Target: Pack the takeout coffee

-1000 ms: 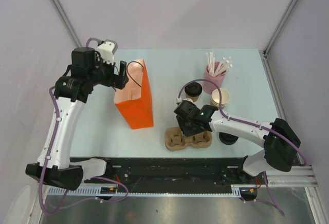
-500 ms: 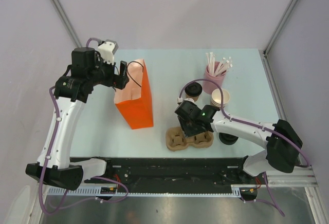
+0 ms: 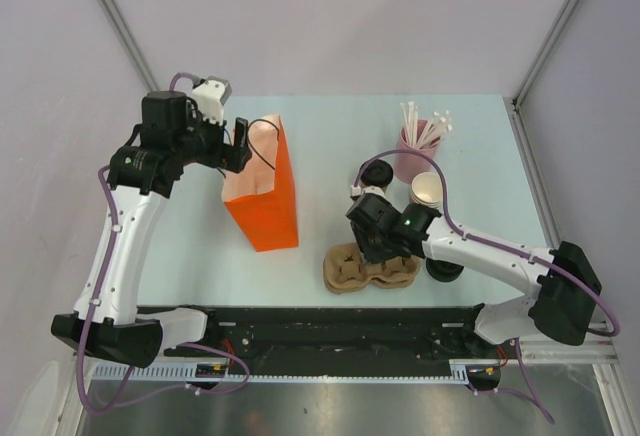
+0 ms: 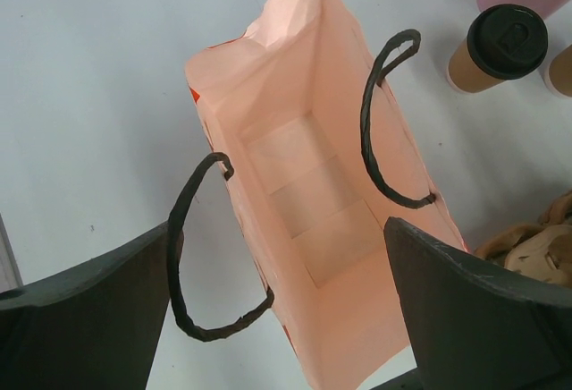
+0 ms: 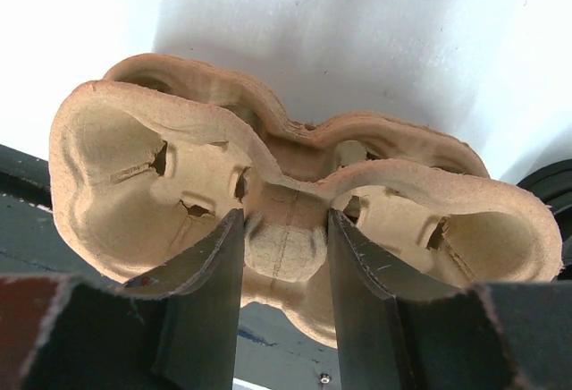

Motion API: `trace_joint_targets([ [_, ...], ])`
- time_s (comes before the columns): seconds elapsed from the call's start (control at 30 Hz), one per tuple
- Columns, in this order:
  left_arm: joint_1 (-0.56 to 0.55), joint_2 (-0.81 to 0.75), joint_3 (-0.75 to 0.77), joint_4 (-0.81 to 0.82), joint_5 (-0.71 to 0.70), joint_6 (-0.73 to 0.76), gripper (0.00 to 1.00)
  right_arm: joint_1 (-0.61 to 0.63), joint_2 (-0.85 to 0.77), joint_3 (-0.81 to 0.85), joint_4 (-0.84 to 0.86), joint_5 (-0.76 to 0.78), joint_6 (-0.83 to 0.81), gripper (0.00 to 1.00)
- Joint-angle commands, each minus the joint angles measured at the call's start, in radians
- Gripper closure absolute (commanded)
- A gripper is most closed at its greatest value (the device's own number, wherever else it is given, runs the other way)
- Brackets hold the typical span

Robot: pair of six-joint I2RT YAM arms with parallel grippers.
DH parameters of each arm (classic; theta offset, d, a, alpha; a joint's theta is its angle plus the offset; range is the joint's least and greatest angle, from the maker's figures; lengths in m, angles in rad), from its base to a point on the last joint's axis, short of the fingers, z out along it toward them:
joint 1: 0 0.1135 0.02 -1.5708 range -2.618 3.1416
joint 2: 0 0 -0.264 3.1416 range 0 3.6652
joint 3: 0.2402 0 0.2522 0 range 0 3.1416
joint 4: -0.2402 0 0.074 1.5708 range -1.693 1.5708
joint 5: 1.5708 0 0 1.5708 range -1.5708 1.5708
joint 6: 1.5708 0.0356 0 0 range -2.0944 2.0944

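Observation:
The takeout coffee (image 3: 377, 175), a brown paper cup with a black lid, stands on the table in front of the pink straw holder (image 3: 413, 148); it also shows in the left wrist view (image 4: 500, 46). The orange paper bag (image 3: 266, 194) stands upright and open, its inside empty (image 4: 313, 202). My left gripper (image 3: 240, 146) hovers open above the bag's mouth (image 4: 281, 305). My right gripper (image 3: 377, 246) is shut on the middle ridge of a brown pulp cup carrier (image 3: 368, 269), fingers (image 5: 210, 292) either side of the central bump (image 5: 286, 247).
A stack of lidless brown cups (image 3: 427, 191) stands right of the coffee. A loose black lid (image 3: 445, 270) lies right of the carrier. The carrier sits by the table's near edge, beside the black rail (image 3: 330, 326). White straws stick up from the pink holder.
My right arm has shifted a little to the right, still gripping the cup carrier, which moved slightly with it. The left arm and the bag have not moved.

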Motion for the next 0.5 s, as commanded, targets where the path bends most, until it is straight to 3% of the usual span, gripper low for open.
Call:
trace_joint_targets([
  [0.0, 0.011, -0.012, 0.026, 0.021, -0.005, 0.065, 0.0, 0.006, -0.072, 0.095, -0.02, 0.026, -0.077, 0.76],
  [0.27, 0.037, -0.069, 0.064, 0.021, -0.045, 0.069, 0.0, -0.087, -0.181, 0.211, 0.039, -0.078, -0.327, 0.83],
  [0.47, 0.079, -0.114, 0.046, 0.021, -0.096, 0.056, 0.0, -0.193, -0.183, 0.361, 0.208, -0.216, -0.603, 0.86],
])
